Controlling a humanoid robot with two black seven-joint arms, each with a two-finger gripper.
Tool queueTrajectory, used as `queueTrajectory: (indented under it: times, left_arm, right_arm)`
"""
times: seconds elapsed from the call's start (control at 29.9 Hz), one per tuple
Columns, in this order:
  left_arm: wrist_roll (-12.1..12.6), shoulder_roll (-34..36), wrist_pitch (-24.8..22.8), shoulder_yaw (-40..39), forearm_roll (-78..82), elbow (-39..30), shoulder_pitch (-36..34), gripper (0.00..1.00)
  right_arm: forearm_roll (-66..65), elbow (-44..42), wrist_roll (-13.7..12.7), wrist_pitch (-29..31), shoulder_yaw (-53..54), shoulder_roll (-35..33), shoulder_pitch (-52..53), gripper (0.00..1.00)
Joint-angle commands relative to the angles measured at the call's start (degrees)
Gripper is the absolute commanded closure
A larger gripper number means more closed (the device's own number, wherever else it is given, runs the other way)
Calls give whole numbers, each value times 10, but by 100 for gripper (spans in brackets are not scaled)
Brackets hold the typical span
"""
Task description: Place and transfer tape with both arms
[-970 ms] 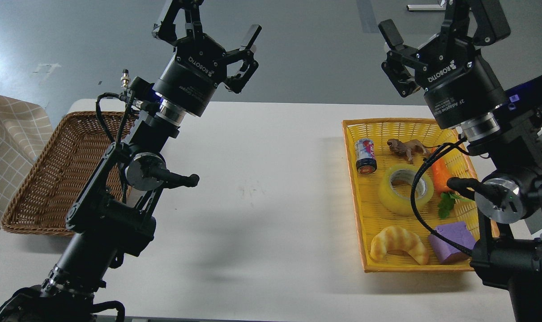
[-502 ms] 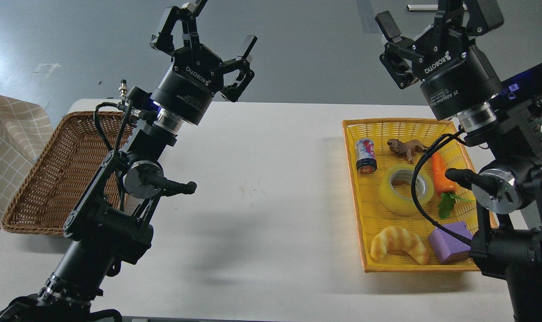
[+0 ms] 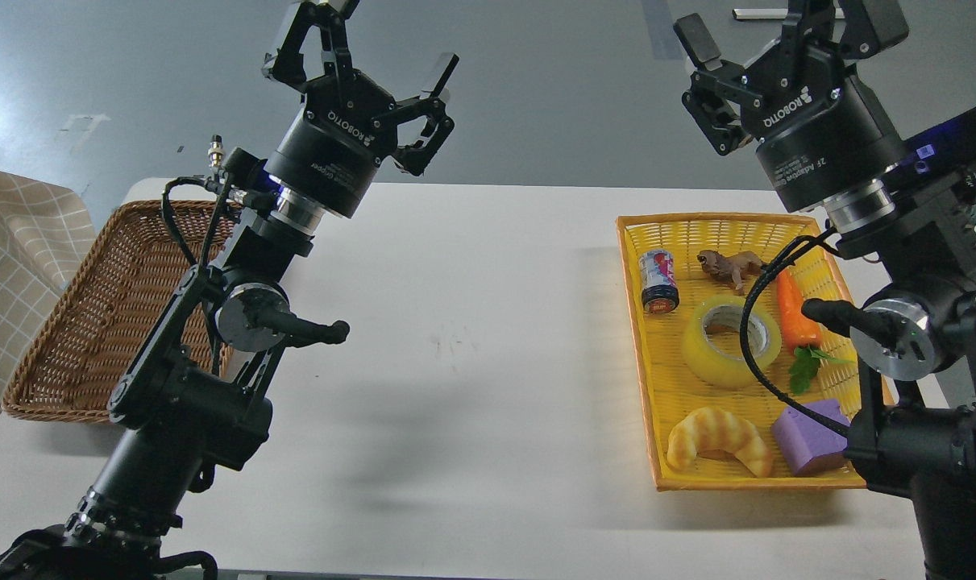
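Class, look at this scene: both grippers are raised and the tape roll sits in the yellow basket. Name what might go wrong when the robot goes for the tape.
1. The tape is crowded by the carrot, can and toy lion; open fingers may knock them.
2. A black cable from the right arm hangs across the roll and might snag.
3. The right gripper and left gripper are far apart, so the handover may misalign.

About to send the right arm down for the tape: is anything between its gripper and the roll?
Nothing solid blocks it. The right gripper is open, raised well above the yellow basket. The tape lies uncovered; the arm's own black cable crosses it in this view, and the carrot lies close beside it.
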Motion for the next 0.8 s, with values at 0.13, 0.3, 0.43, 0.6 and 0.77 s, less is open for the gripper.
queueTrajectory:
  times: [0.13, 0.3, 0.43, 0.6, 0.77]
  left_arm:
    - [0, 4, -13, 1, 1, 0, -2, 2]
    - [0, 5, -12, 1, 1, 0, -2, 2]
    - [-3, 6, -11, 1, 1, 1, -1, 2]
    - [-20, 10, -11, 2, 1, 1, 0, 2]
    - [-21, 11, -11, 1, 1, 1, 2, 2]
  right_arm:
    - [1, 5, -4, 1, -4, 0, -2, 0]
    - [1, 7, -15, 1, -19, 0, -3, 0]
    - [0, 7, -15, 2, -19, 0, -4, 0]
    - [1, 7, -51, 2, -21, 0, -9, 0]
    - [1, 8, -51, 2, -21, 0, -7, 0]
